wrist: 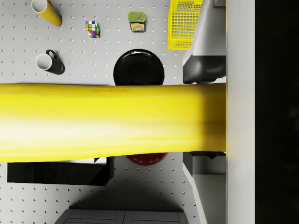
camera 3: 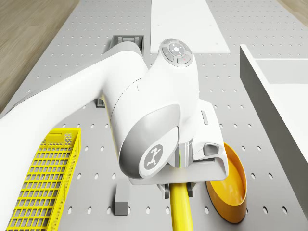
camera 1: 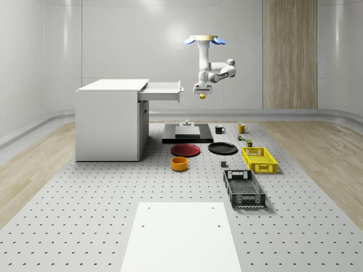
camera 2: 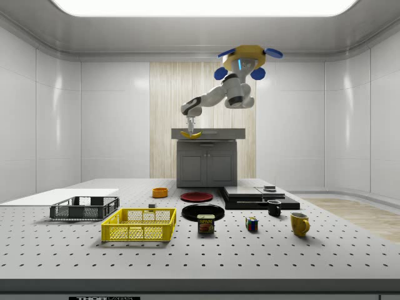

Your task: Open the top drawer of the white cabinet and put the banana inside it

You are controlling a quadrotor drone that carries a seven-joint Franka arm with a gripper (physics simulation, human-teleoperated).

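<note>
Gripper (camera 1: 202,92) clamped on the banana (camera 1: 202,97), grip roughly mid-length per the wrist view, where the fruit runs crosswise between the fingers. We hang it in the air just off the front of the open drawer (camera 1: 163,90), about level with the drawer face and not yet over the tray.

Drone (camera 1: 203,40) hovers high above the tabletop (camera 1: 85,215), out past the drawer front on the side away from the cabinet (camera 1: 108,122), roughly over the black slab (camera 1: 187,134). Arm hangs down and folds back toward the drawer.

Handling, our read: banana is light, curved, smooth skin, a bit soft. The mid-body hold looks balanced; a hard squeeze would bruise it, and it could roll in the fingers if bumped. Best released low into the tray rather than dropped.

Room: drawer is pulled out, its front panel is the edge nearest the gripper. We judge the banana needs to clear that lip, then move in over the tray. Open air above the drawer and cabinet top. Below us sit the red plate (camera 1: 186,149), black plate (camera 1: 222,148) and orange bowl (camera 1: 179,164), well under the gripper, near the middle of the tabletop. Yellow basket (camera 1: 258,159) and dark basket (camera 1: 244,188) lie toward the whole-scene view's right edge, out of our path.
</note>
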